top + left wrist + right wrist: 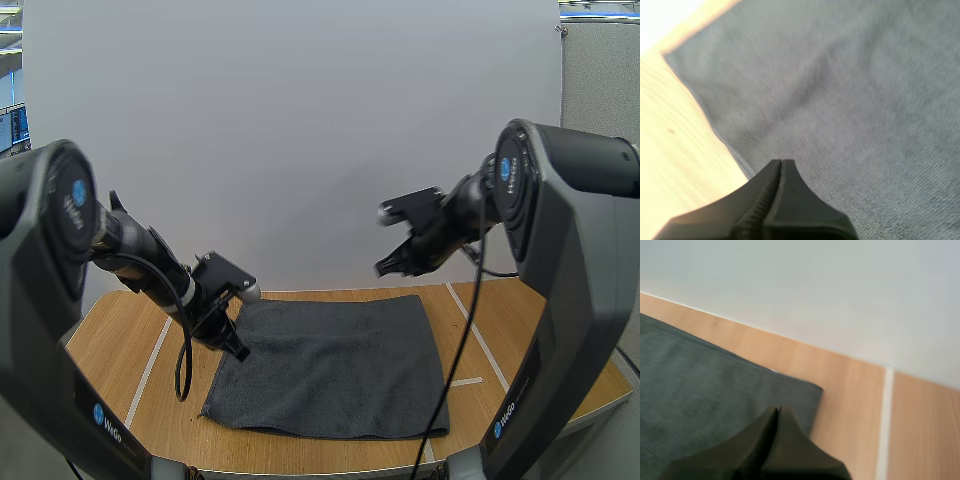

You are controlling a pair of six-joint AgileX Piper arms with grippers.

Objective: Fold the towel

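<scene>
Pre-grasp, dark grey towel flat | left gripper closed, empty, at left edge | right gripper closed, empty, raised | next: spread fingers, pinch corners

The towel was plain dark grey, finely ribbed in its weave. The counter was pale wood marked with white lines. The left pincer and right pincer were black.
</scene>
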